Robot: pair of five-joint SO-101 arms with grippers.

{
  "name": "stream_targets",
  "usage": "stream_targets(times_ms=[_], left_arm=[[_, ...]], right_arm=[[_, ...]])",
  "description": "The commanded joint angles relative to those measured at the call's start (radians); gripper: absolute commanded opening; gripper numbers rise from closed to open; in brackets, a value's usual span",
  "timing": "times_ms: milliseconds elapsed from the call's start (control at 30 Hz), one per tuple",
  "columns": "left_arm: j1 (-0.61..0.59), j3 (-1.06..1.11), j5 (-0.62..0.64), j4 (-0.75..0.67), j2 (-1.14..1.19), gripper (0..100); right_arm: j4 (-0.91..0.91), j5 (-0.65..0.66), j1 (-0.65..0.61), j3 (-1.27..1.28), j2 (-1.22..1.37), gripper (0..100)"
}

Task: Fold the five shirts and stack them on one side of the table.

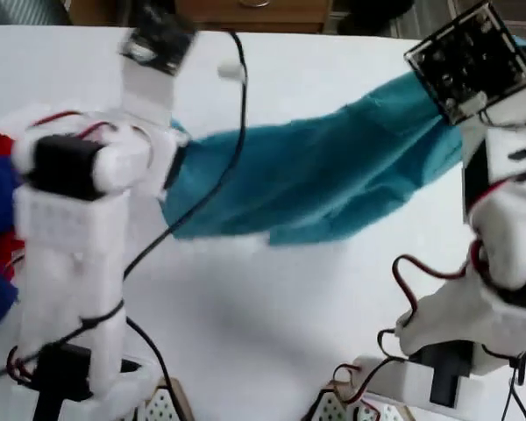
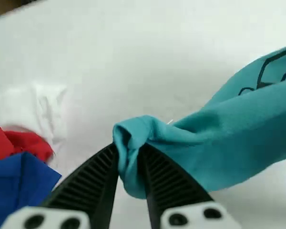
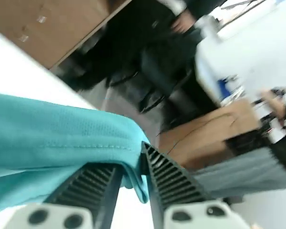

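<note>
Holding the teal shirt [image 1: 316,175] stretched over the bench [image 1: 272,333], the left end effector [image 2: 128,152] and the right end effector [image 3: 133,164] each clench one end. This looks like the spreading step before a fold. Next, both should lower the shirt flat and even, clear of the other shirts [image 2: 19,162].

Overhead camera looks down on the table [image 1: 272,333]; close-in wrist cameras face it and the room [image 3: 148,57], all sharing the teal shirt [image 1: 333,175].
</note>
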Motion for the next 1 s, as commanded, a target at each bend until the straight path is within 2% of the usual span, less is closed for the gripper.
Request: stream_targets(times_ms=[0, 167, 300, 467, 567, 667, 767, 967], left_arm=[[0.005, 0.254, -0.015, -0.097, -0.032, 3], [0.008, 0.558, -0.089, -0.253, -0.031, 3], [0.008, 0.705, -0.135, -0.362, -0.031, 3], [0.003, 0.823, -0.135, -0.522, -0.029, 4], [0.002, 0.881, -0.135, -0.605, -0.029, 11], [-0.002, 0.903, -0.138, -0.644, -0.029, 17], [-0.044, 0.872, -0.181, -0.641, -0.035, 17], [-0.212, 0.693, -0.244, -0.609, -0.029, 17]], right_arm=[[0.019, -0.003, 0.016, 0.187, -0.058, 1.9], [0.019, -0.003, -0.010, 0.551, -0.120, 2.0], [0.002, -0.003, -0.074, 0.793, -0.183, 2.0], [-0.137, -0.003, -0.127, 1.096, -0.275, 2.0], [-0.257, -0.003, -0.120, 1.274, -0.335, 2.0], [-0.323, -0.003, -0.114, 1.399, -0.398, 2.0], [-0.349, 0.003, -0.113, 1.464, -0.450, 2.0], [-0.354, 0.032, -0.067, 1.494, -0.489, 2.0]])
